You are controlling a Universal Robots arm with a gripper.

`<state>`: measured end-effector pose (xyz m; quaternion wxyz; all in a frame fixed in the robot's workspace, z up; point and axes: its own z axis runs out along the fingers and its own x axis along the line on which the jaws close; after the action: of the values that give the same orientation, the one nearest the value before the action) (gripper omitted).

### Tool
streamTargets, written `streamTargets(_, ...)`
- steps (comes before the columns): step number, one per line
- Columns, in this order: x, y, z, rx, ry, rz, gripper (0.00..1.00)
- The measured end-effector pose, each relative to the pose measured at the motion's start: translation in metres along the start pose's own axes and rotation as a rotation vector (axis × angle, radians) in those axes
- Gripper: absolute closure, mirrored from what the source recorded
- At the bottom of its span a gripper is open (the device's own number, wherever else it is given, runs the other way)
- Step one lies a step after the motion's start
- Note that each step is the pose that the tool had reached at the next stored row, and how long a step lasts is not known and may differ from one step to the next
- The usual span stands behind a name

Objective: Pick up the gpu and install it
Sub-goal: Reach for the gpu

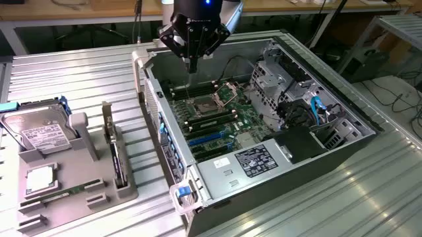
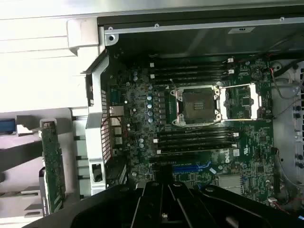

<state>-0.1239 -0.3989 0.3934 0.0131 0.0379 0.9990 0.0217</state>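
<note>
Standing on its edge in the grey holder (image 1: 86, 170), on the worktop (image 1: 79, 74) at the exterior view's left, the gpu (image 1: 116, 155) is not yet being touched by anything. A memory stick (image 1: 63, 194) is lying in the near part of the same holder, and a hard drive (image 1: 39, 133) is leaning a little farther back, so neighbours are crowding the card on that side.

Beside the holder, the open computer case (image 1: 264, 197) is lying flat. A power supply (image 1: 254, 160) is filling its near end. Just behind it the blue slots (image 1: 209, 140) are showing free, with no card in them. The tall wall of the case is standing between the gpu and these slots, and I judge it the main thing in the way. The blue cables (image 1: 315, 108) are hanging at the right side, apart from the slots.

Farther back, the processor socket (image 1: 201, 106) is lying open. Above the far part of the board the claw (image 1: 191, 66) is hovering, its fingers pressed together and gripping nothing, well apart from the gpu.

So I am judging the task as hardly begun: both the pick-up and the installing are left.
</note>
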Motion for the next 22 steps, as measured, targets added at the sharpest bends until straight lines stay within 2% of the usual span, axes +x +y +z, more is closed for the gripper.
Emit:
streamTargets(2,0.005,-0.0004,-0.0002,0.0,0.0,0.0,0.89)
streamTargets(5,0.021,-0.0015,-0.0006,0.0,0.0,0.0,0.89)
streamTargets(9,0.048,-0.0037,-0.0013,0.0001,0.0002,0.0,0.89)
streamTargets(22,0.062,-0.0047,-0.0017,0.0001,0.0004,0.0,0.89)
